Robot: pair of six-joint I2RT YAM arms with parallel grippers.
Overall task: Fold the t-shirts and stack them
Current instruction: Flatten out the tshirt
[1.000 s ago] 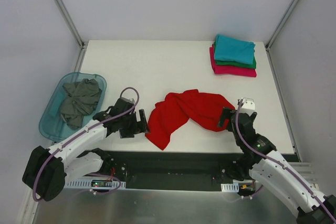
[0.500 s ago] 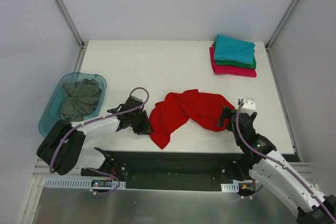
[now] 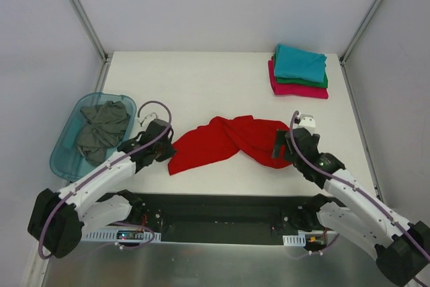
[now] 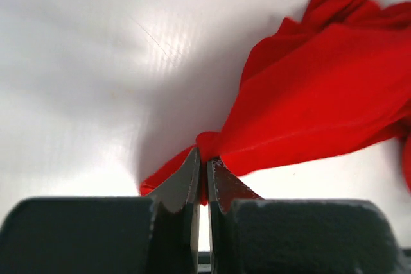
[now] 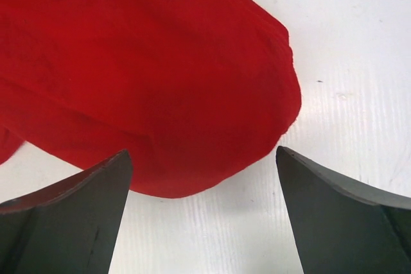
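The step in hand is spreading the red shirt (image 3: 225,139) flat before any fold. It lies bunched in a long band near the front edge of the table (image 3: 201,78). The left tool (image 4: 201,158) is clamped tight on the shirt's left tip. The right tool (image 5: 202,153) stands wide open, jaws straddling the rounded right end and holding nothing.

Next, I judge, the right tool must drop and close on that end, and then both arms must draw apart to stretch the cloth out.

A second ago the left tool was open just beside the tip. Since then it has shut and dragged the tip leftward, lengthening the band. The right arm has hardly moved.
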